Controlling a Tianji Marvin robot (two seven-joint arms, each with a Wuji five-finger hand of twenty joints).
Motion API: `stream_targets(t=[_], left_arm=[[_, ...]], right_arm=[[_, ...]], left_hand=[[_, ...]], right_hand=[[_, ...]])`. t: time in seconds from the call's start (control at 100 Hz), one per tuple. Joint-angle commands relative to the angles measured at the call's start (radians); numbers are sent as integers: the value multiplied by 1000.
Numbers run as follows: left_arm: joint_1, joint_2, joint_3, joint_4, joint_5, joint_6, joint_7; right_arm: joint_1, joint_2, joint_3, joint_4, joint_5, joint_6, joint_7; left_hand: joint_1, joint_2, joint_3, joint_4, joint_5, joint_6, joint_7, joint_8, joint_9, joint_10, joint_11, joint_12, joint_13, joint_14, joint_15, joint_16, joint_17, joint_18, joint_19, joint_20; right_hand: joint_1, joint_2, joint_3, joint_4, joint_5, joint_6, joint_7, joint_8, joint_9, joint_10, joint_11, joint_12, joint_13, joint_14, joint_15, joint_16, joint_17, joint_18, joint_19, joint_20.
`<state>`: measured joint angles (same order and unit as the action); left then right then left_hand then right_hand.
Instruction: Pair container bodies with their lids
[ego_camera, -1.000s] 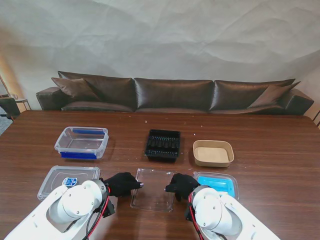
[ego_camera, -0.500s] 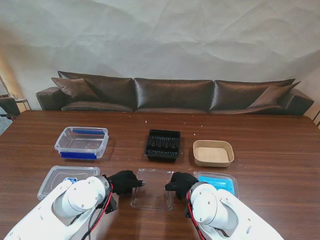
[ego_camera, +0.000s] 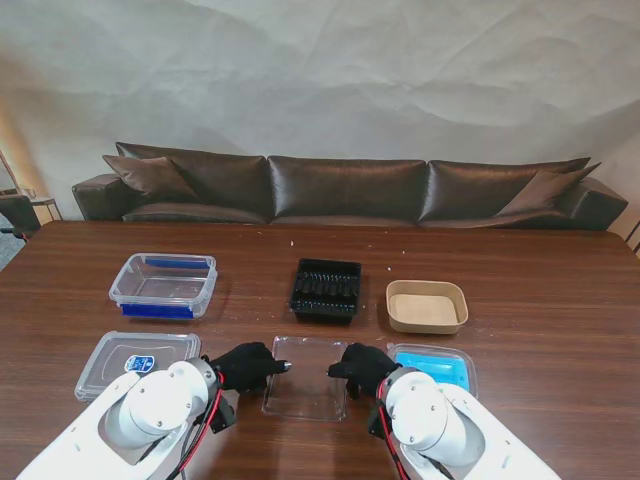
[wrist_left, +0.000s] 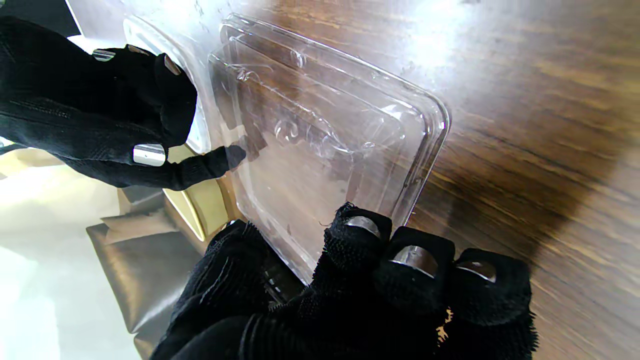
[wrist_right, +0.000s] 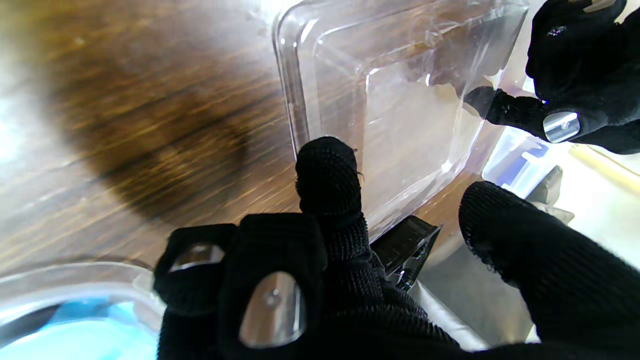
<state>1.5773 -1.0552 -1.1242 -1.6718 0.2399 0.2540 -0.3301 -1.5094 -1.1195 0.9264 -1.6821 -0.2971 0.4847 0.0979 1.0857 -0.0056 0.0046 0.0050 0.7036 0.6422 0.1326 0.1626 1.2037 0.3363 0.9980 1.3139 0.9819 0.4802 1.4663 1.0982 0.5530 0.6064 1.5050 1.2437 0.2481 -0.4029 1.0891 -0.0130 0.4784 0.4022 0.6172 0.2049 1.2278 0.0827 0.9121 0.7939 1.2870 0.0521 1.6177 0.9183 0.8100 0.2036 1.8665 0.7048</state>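
Nearest, a clear lid lies between two black-gloved hands on the wooden counter. Left robot hand: fingers pinched on the lid's left edge, thumb on one face and fingertips on the other. Right robot hand: fingers clasping the lid's right edge, forefinger laid on the rim. The wrist views show the lid tilted, one side raised off the wood. Left of it, a clear lid with a blue label, flat. Right of it, a clear lid over blue, just beside the right robot hand. Farther off, in a row: clear tub with blue clips, black ribbed tray, tan tray. Beyond the counter, a dark leather sofa.
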Motion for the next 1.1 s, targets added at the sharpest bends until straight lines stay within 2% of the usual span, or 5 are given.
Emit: stream_targets(t=[0.0, 0.11, 0.5, 1.09], left_arm=[[17, -12, 0, -29, 0, -16, -12], [36, -13, -15, -53, 15, -32, 1], [55, -15, -38, -77, 29, -49, 18], [68, -15, -63, -115, 38, -81, 23]], right_arm=[[-29, -15, -8, -15, 14, -14, 11], [-51, -24, 9, -34, 43, -7, -13], [-94, -42, 45, -73, 97, -16, -68], [-119, -47, 74, -125, 102, -29, -95]], left_hand=[[48, 47, -11, -15, 40, -202, 4, 12, 21, 43, 10, 18, 31, 68, 39, 7, -21, -7, 39, -2], [48, 46, -11, -15, 42, -204, 5, 13, 19, 46, 7, 17, 27, 71, 34, 7, -28, -7, 35, -2], [49, 44, -10, -15, 43, -204, 4, 16, 15, 55, -13, 11, 15, 83, 13, 8, -47, -4, 17, -3], [48, 43, -10, -16, 45, -204, 3, 19, 14, 60, -23, 9, 9, 88, 0, 13, -55, -4, 7, -4]], right_hand=[[-30, 7, 12, 10, 7, -236, -24, -15, 2, 42, 25, -1, 26, -34, 21, -7, 370, 10, 118, -34], [-28, 3, 16, 8, 13, -236, -27, -16, 2, 50, 25, -2, 25, -14, 17, -10, 368, 31, 112, -35], [-22, 0, 20, 6, 27, -231, -32, -17, 4, 60, 26, -2, 24, -1, 16, -12, 367, 49, 109, -33], [-21, 2, 21, 5, 37, -228, -34, -18, 3, 65, 22, -4, 24, 8, 13, -14, 366, 60, 106, -32]])
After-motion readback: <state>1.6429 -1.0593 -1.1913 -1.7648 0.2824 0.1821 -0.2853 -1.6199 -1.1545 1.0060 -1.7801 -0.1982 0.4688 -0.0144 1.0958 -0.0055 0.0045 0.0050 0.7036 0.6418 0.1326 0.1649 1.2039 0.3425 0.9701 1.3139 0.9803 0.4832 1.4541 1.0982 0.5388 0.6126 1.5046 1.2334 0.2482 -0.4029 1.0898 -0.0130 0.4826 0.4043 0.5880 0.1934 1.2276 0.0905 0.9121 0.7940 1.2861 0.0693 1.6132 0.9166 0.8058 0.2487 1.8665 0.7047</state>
